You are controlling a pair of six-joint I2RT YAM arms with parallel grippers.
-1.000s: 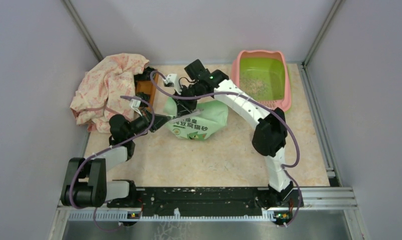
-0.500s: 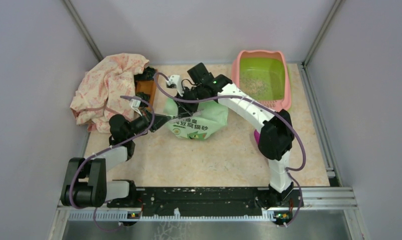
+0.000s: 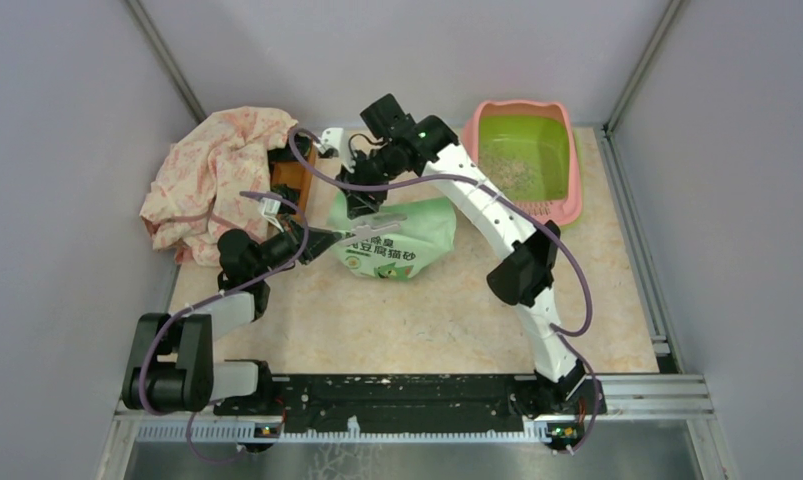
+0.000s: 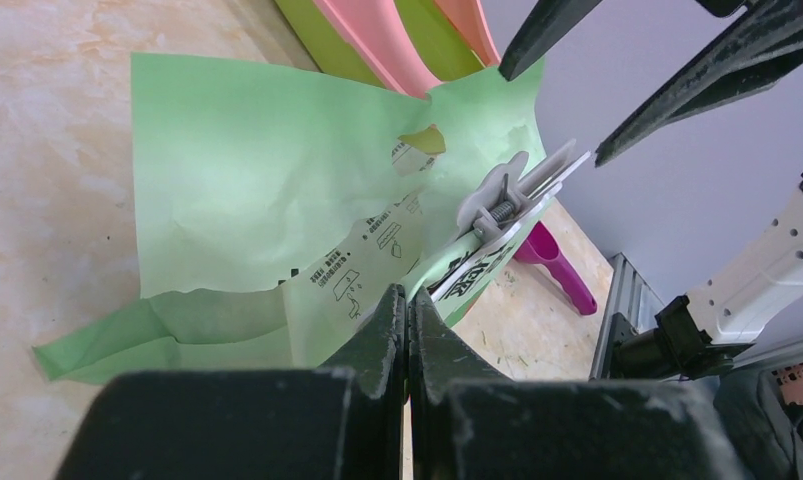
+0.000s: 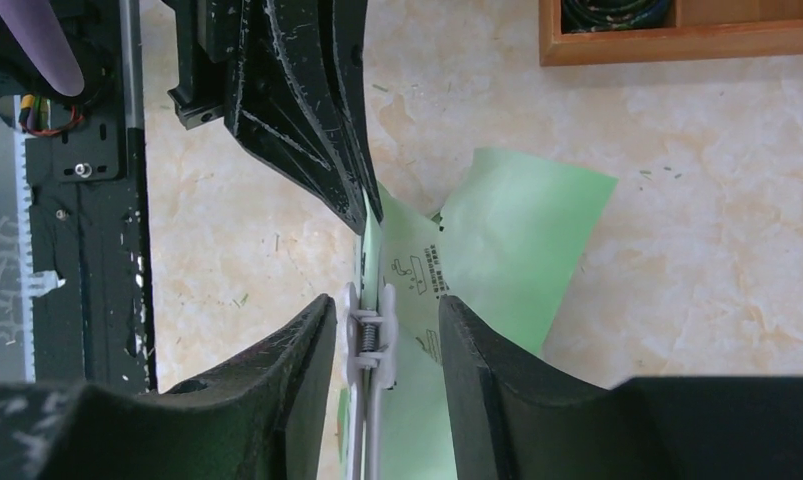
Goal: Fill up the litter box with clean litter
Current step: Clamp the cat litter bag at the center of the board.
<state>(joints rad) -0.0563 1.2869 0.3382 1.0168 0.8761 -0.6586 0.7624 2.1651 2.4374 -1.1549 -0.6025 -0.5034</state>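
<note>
Marbled table (image 3: pixel 427 310). Far left: crumpled floral cloth (image 3: pixel 212 175). Far right corner: litter box (image 3: pixel 522 105), with a thin scatter of clean litter (image 3: pixel 507 165) on its green floor. Centre: light green litter bag (image 3: pixel 407 240) standing upright. Wooden tray (image 3: pixel 292 180) between cloth and bag. Left gripper (image 3: pixel 332 235) clamped on the bag's edge. Right gripper (image 5: pixel 382 310) has its jaws apart, straddling the white clip (image 5: pixel 369 340) on that edge. Purple scoop (image 4: pixel 562 270) pokes out from behind the bag
</note>
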